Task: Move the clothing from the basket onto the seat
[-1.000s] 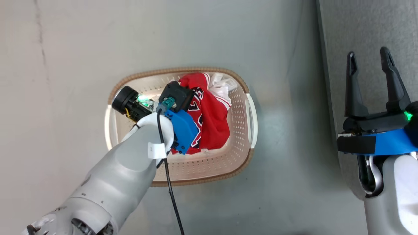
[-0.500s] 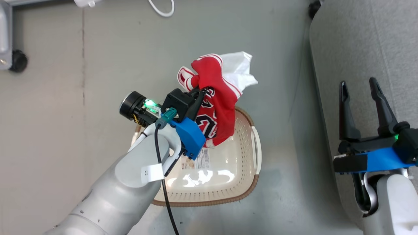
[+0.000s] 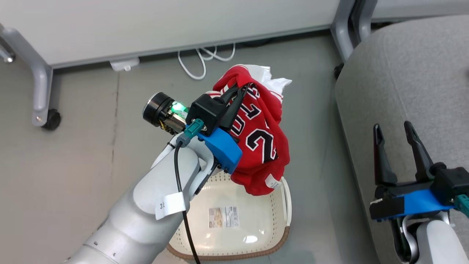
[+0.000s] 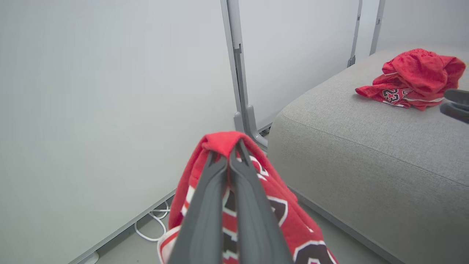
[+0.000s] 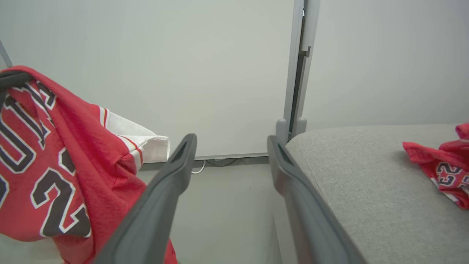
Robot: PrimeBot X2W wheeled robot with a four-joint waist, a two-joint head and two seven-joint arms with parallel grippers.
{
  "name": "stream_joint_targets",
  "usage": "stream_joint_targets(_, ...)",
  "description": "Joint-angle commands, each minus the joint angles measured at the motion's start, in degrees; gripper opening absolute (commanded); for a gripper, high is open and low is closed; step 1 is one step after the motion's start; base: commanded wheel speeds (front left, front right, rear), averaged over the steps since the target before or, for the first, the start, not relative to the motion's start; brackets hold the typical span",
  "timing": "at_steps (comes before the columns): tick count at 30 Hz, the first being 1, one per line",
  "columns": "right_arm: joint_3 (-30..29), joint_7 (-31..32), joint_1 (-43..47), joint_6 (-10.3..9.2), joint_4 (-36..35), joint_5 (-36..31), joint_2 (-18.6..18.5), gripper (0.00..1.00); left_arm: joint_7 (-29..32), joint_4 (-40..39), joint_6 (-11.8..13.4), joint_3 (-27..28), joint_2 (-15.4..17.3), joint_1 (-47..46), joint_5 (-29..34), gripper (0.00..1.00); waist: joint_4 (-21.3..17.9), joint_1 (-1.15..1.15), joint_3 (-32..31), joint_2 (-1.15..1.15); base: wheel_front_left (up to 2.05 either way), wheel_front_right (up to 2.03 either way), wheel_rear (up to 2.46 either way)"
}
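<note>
Big grey seat [image 3: 403,73] fills the right side of the head view, its near edge running top to bottom of the frame. One basket [image 3: 263,240] sits at bottom centre, partly under the pale left forearm, a label flat on its floor.

Two red garments here! The jersey [image 3: 262,146] is up in the air at frame centre, hanging long-axis from upper left down to lower right, numerals facing the camera, hem over the basket's right rim. The shorts [image 4: 414,79] lie crumpled on the seat, upper right of the left wrist view.

Left arm climbs from lower left, fingers aimed up-right; the left gripper [image 3: 242,88] is clamped tight on the jersey's top fold. Right gripper [image 3: 392,126], lower right, points up-frame over the seat, jaws spread wide and free.
</note>
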Motion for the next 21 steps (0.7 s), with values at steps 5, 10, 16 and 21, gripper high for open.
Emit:
stream_joint_targets(5, -0.50, -0.20, 3.18, 0.01, 0.88, 0.36, 0.34, 1.00, -0.26, -2.26, -0.64, 1.41, -0.59, 1.17, 1.25, 0.00, 0.40, 0.01, -5.46, -0.01, 0.00, 0.00, 0.00)
stream_joint_targets(10, -0.68, -0.19, 5.06, 0.01, 1.38, 0.49, 0.48, 1.00, -0.26, -3.37, -1.08, 1.58, -1.16, 1.15, 1.54, 0.00, 0.67, 0.01, -8.19, -0.01, 0.00, 0.00, 0.00)
stream_joint_targets(16, -0.76, -0.19, 6.15, 0.01, 1.66, 0.77, 0.61, 1.00, -0.26, -3.94, -1.27, 1.80, -1.26, 1.39, 1.63, 0.00, 0.80, 0.01, -10.07, -0.01, 0.00, 0.00, 0.00)
stream_joint_targets(21, -0.92, -0.19, 6.92, 0.01, 1.68, 0.98, 0.68, 1.00, -0.26, -3.65, -1.43, 1.55, -1.29, 1.99, 1.50, 0.00, 0.90, 0.01, -11.02, -0.01, 0.00, 0.00, 0.00)
